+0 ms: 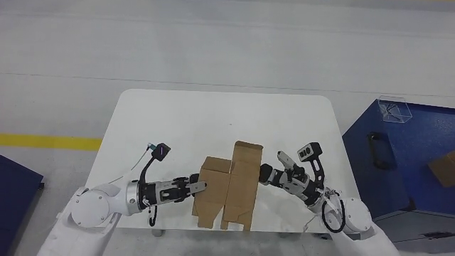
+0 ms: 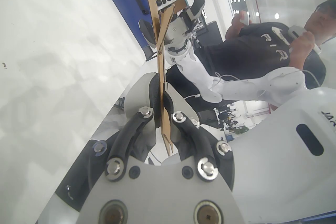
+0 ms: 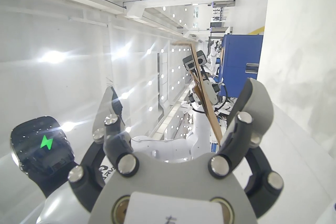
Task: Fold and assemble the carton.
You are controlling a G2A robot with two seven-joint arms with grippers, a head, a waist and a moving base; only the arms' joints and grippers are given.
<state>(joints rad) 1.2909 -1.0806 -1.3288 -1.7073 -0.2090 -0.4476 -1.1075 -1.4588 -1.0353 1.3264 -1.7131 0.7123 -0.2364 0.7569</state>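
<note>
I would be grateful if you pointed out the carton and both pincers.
carton (image 1: 242, 185): top view, tall panel.
left pincer (image 2: 161, 88): left wrist view, between fingertips.
right pincer (image 3: 181, 86): right wrist view, between fingertips.

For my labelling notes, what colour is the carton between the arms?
The carton is plain brown cardboard, best seen in the top view.

The white, smooth-topped rectangular table (image 1: 213, 121) with rounded corners carries my work. My left gripper (image 1: 195, 187) and right gripper (image 1: 274, 166) both hang over its near strip, and most of the top spreads beyond them, away from me. The flat brown cardboard carton (image 1: 238, 185) pinched in my left gripper sits between the two grippers; whether it touches the top I cannot tell.
</note>
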